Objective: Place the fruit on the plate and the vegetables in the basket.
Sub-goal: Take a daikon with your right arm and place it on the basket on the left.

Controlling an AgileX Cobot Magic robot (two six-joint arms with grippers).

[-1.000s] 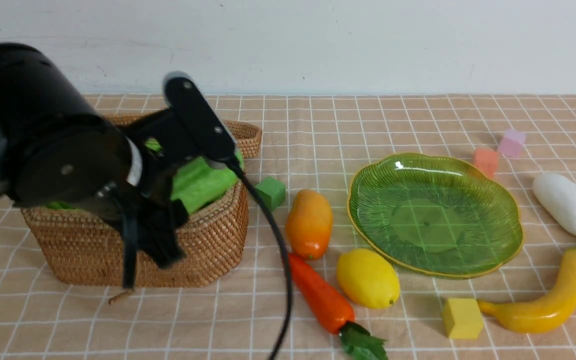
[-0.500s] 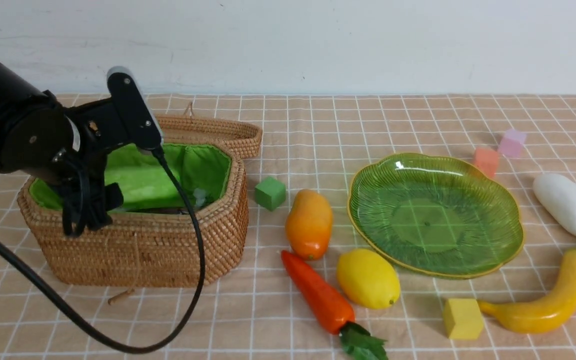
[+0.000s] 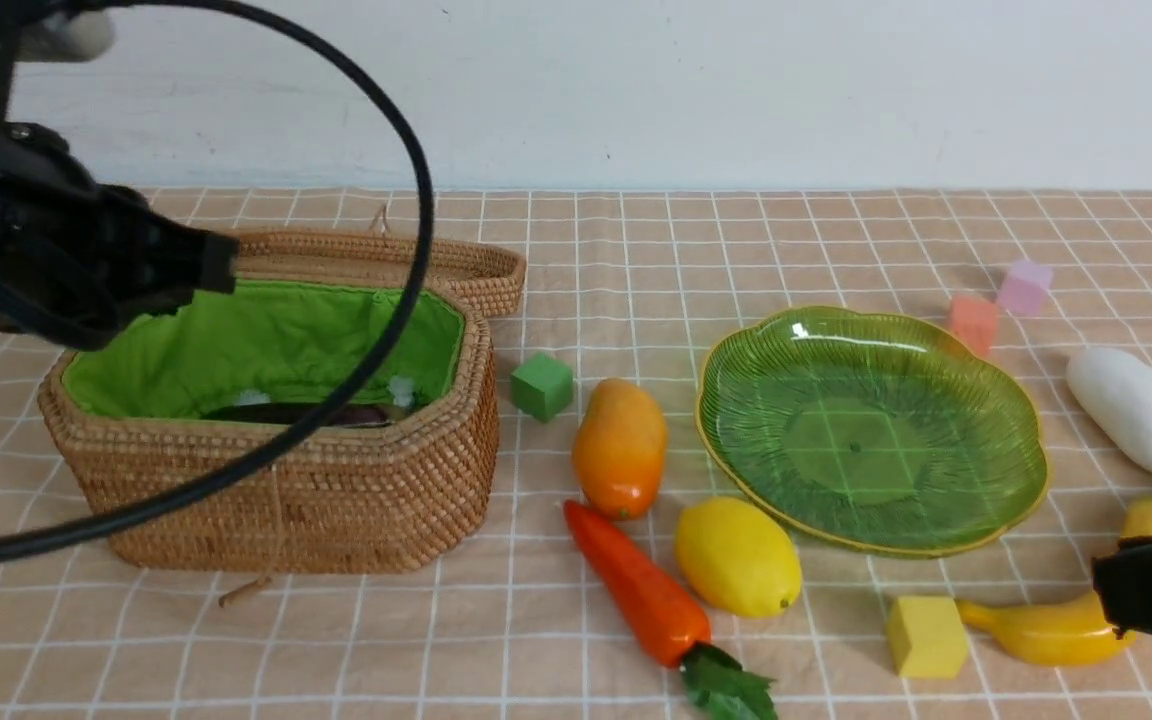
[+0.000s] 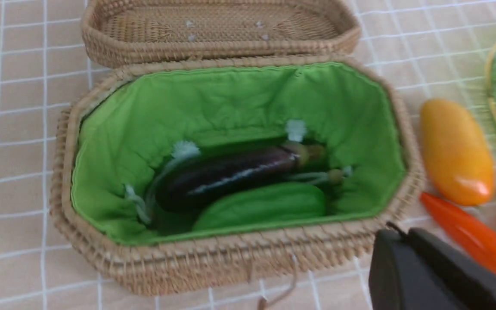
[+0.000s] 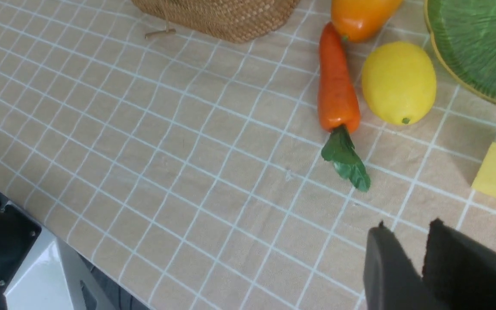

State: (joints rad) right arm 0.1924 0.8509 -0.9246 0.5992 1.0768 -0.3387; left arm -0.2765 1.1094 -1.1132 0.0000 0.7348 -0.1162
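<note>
The open wicker basket (image 3: 336,500) holds the dark purple eggplant (image 4: 230,174) and the green gourd (image 4: 261,204). My left gripper (image 4: 403,234) is shut and empty, high up by the basket. On the cloth lie the mango (image 3: 619,445), the carrot (image 3: 641,590) and the lemon (image 3: 736,555). The green plate (image 3: 871,430) is bare. The white radish (image 3: 1136,410) lies at the far right. My right gripper (image 3: 1111,595) stands slightly open and empty, and it covers part of the banana (image 3: 1046,630).
The basket's lid (image 3: 406,260) lies folded back behind it. Foam cubes sit around: green (image 3: 541,385), yellow (image 3: 924,635), orange (image 3: 971,322), pink (image 3: 1024,285). The left arm's cable (image 3: 406,200) arcs over the basket. The table's near edge (image 5: 58,241) shows in the right wrist view.
My left arm has drawn back up and to the left from over the basket, and its jaws have shut. The right gripper has come into view in front of the banana.
</note>
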